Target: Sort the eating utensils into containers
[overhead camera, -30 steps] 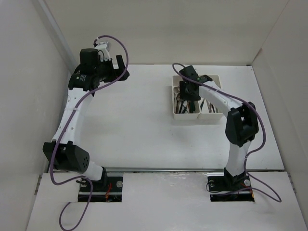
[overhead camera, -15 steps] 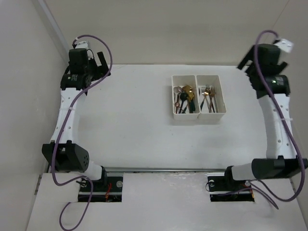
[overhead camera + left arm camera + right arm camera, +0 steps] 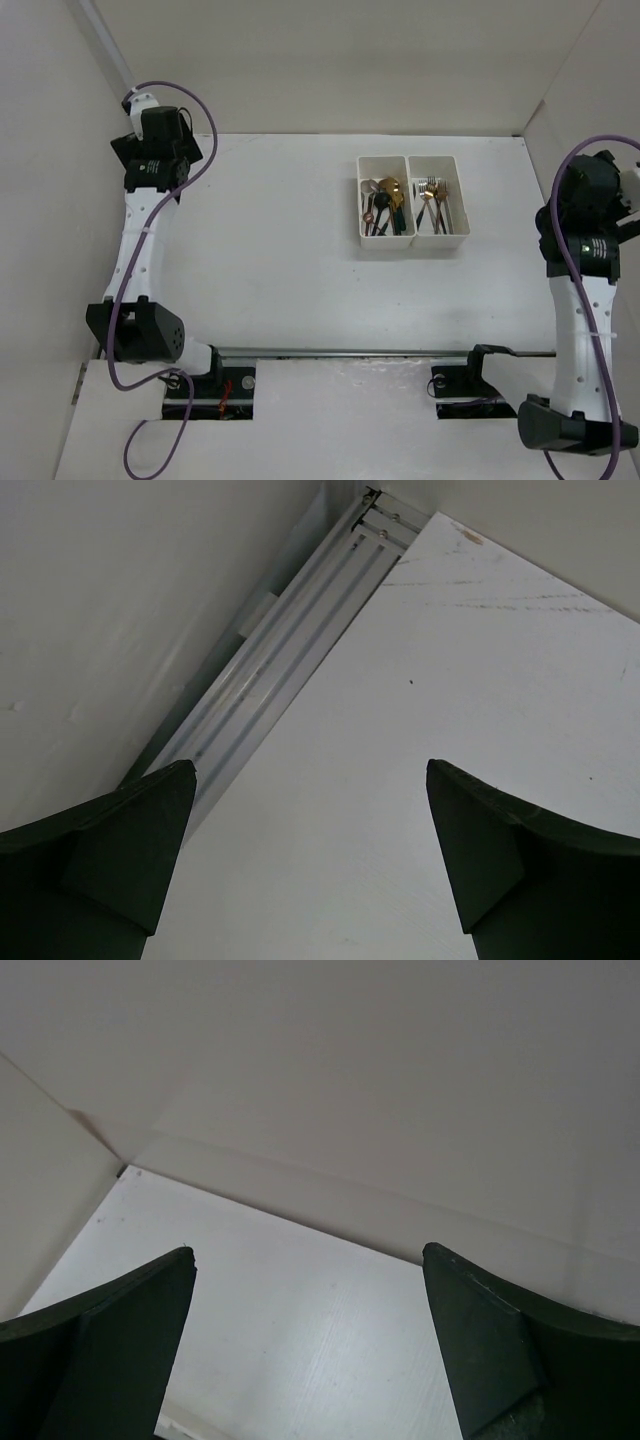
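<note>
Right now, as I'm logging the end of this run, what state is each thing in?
left pincer: open, empty, over the far left corner of the table
right pincer: open, empty, raised at the right side
left bin: upright, holding what look like spoons
right bin: upright, joined to the left bin, holding what look like forks
</note>
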Robot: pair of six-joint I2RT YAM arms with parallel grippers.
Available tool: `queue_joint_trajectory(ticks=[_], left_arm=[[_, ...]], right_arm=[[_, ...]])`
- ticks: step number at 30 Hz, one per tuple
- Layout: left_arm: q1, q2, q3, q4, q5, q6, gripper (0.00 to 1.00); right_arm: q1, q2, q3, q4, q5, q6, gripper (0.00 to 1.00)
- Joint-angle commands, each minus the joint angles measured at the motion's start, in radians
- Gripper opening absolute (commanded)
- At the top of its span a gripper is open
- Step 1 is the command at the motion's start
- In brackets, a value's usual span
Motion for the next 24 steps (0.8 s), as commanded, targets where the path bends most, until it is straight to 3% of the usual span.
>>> queue_joint_trajectory(ticks=[1,24], left_arm=[[0.009,-0.080,-0.033,0.038,-0.058,0.007,1.00],[0.057,-0.198,-0.171,0.088,0.030,0.038,1.00]], right_arm=[[0.006,-0.039,-0.029,0.119,0.041,-0.013,1.00],[0.006,-0.128,-0.076,0.137,-0.074,-0.024,1.00]])
